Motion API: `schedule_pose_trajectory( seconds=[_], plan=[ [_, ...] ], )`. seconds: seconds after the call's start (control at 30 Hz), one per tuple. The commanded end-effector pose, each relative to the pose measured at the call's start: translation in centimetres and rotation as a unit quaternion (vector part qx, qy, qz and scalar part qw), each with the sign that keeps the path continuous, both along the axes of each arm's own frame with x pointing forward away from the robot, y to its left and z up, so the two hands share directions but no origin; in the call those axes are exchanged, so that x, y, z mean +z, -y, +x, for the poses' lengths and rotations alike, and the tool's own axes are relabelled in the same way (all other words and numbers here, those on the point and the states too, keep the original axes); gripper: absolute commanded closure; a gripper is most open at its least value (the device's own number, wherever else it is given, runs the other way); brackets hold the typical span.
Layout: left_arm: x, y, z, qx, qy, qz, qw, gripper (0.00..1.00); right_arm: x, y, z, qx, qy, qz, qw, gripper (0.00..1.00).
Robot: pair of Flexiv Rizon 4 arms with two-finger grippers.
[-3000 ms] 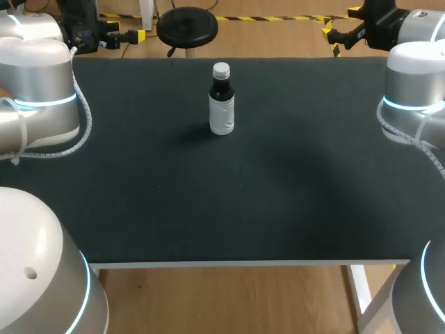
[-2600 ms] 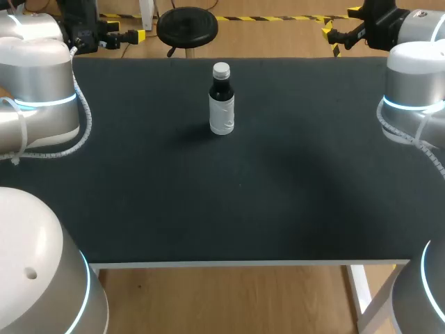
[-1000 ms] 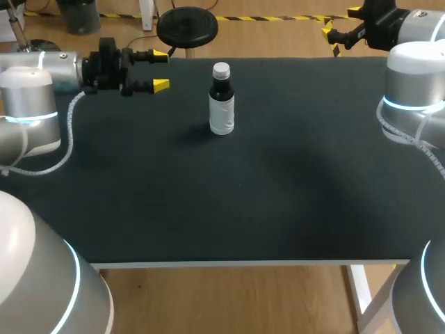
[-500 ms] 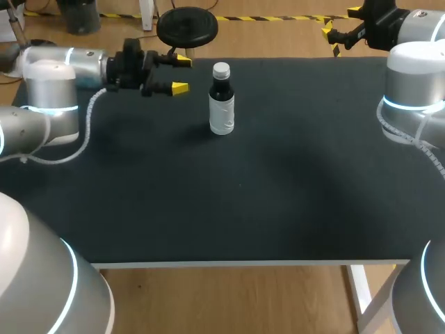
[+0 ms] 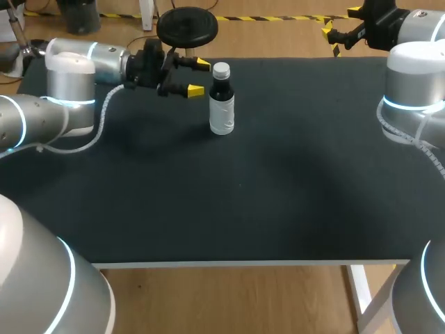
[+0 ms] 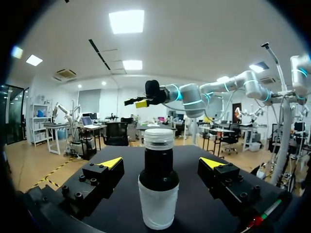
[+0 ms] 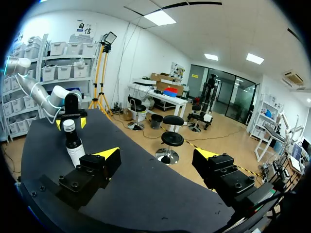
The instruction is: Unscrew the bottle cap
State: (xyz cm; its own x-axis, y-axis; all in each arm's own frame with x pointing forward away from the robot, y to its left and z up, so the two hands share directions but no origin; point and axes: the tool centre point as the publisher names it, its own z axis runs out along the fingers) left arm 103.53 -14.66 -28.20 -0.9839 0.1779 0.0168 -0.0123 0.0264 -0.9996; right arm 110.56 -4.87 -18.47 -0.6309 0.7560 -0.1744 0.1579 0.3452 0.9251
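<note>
A small dark bottle (image 5: 221, 104) with a white label and a white cap (image 5: 221, 69) stands upright at the back middle of the table. My left gripper (image 5: 199, 77) is level with the bottle's neck, just to its left, open and not touching it. In the left wrist view the bottle (image 6: 157, 187) stands just ahead of the gap between the spread fingers of the left gripper (image 6: 161, 163). My right gripper (image 5: 338, 28) hangs open beyond the table's back right edge, holding nothing. From the right gripper (image 7: 158, 154) the bottle (image 7: 74, 143) shows far off to one side.
The black table top (image 5: 243, 195) has nothing else on it. My right arm's big joints (image 5: 414, 90) stand over the right edge. The white front edge (image 5: 250, 264) runs along the near side.
My left arm has swung in from the left and advanced to the right, bringing its open gripper close beside the bottle. The bottle and the right arm have not moved.
</note>
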Motion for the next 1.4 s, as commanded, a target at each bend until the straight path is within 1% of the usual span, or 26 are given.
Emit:
schedule_pose_trajectory(
  seconds=[0.03, 0.17, 0.63, 0.83, 1.07, 1.27, 1.4],
  plan=[
    [-0.6, 0.7, 0.8, -0.058, -0.001, -0.005, 0.998, 0.00, 0.0, 0.1, 0.0, 0.001, 0.000, 0.001, 1.000, 0.00],
    [-0.5, 1.2, 0.4, -0.066, 0.000, -0.005, 0.998, 0.00, 0.0, 0.1, 0.0, 0.001, 0.000, 0.001, 1.000, 0.00],
    [-0.6, 3.2, 0.7, -0.090, 0.000, -0.005, 0.996, 0.00, 0.0, 0.1, 0.0, 0.001, 0.000, 0.001, 1.000, 0.00],
    [-0.7, 3.8, 0.5, -0.099, 0.001, -0.006, 0.995, 0.00, 0.0, 0.1, 0.0, 0.001, 0.000, 0.001, 1.000, 0.00],
    [-0.7, 4.5, 0.3, -0.104, 0.000, -0.002, 0.995, 0.00, 0.0, 0.1, 0.0, 0.001, 0.000, 0.001, 1.000, 0.00],
    [-0.7, 4.9, 0.3, -0.106, -0.001, -0.006, 0.994, 0.00, 0.0, 0.1, 0.0, 0.001, 0.000, 0.001, 1.000, 0.00],
    [-0.8, 5.2, 0.3, -0.106, -0.001, -0.001, 0.994, 0.00, 0.0, 0.1, 0.0, 0.001, 0.000, 0.001, 1.000, 0.00]
  ],
)
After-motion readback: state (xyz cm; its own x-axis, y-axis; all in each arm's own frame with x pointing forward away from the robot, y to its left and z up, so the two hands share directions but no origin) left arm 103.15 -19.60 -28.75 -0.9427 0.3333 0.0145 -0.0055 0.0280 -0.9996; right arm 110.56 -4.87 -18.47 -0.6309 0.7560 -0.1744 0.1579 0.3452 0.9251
